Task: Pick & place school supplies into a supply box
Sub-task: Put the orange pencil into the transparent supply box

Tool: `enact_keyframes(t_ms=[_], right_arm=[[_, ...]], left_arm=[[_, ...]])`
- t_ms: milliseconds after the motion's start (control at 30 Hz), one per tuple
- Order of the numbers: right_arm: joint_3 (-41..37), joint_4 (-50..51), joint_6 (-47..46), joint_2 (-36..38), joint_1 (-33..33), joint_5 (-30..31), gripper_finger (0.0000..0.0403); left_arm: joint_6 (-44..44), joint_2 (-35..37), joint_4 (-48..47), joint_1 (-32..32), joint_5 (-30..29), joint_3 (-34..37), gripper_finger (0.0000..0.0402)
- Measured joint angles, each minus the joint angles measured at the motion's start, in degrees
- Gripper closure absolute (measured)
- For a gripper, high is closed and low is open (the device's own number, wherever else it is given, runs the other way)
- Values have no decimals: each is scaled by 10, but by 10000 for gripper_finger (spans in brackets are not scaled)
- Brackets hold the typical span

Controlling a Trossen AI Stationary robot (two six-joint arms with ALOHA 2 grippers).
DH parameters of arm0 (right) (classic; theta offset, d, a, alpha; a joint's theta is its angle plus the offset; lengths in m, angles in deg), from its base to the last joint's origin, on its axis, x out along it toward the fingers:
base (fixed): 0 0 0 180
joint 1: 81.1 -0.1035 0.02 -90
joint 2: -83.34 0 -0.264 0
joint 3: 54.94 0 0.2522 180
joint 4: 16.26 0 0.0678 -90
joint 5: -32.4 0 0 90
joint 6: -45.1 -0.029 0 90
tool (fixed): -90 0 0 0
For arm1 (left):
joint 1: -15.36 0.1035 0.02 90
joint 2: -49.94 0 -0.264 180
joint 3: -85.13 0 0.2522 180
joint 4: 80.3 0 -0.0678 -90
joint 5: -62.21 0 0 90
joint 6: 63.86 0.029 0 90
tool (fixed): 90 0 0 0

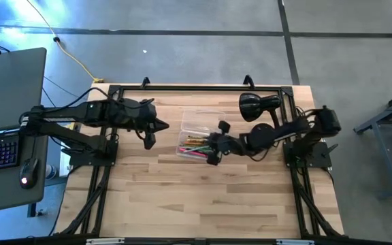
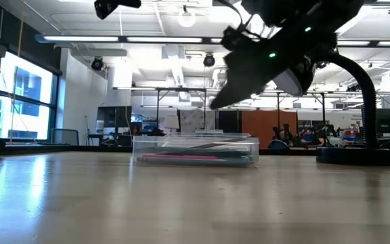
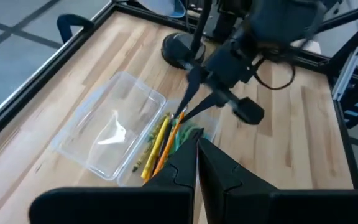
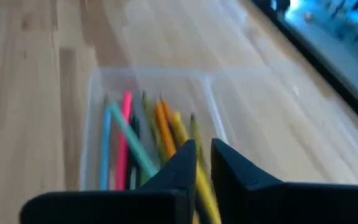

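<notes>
Right claw (image 1: 213, 148) hangs over the supply box (image 1: 197, 135), its arm reaching in from the bench's (image 1: 203, 197) right edge; fingers narrowly apart, gripping nothing. Left claw (image 1: 156, 129) hovers beside the box, arm extended from the left edge, fingers together. Pencils (image 4: 166, 134) lie inside the box, near the bench's middle.

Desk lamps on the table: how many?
1. The black desk lamp stands at the table's far right corner, behind the right gripper and beside the clear box. No other shows in any view.
</notes>
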Motion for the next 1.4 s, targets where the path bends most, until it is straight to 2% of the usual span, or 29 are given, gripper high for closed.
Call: enact_keyframes(t_ms=[167, 300, 400, 600, 1133, 1400], right_arm=[[0, 136, -136, 34, -39, 97, 400], [0, 151, -235, 22, -68, 201, 395], [0, 151, -273, 6, -76, 235, 400], [0, 153, -307, -11, -75, 195, 402], [0, 175, -432, -11, -73, 154, 403], [0, 231, -468, -4, -78, 110, 403]], left_arm=[[0, -3, 1, 0, 1, 0, 357], [0, -3, 3, 0, 1, 0, 357], [0, -3, 9, 0, 1, 0, 357], [0, -3, 9, 0, 1, 0, 357], [0, -3, 9, 0, 1, 0, 357], [-2, -3, 9, 0, 2, 0, 357]])
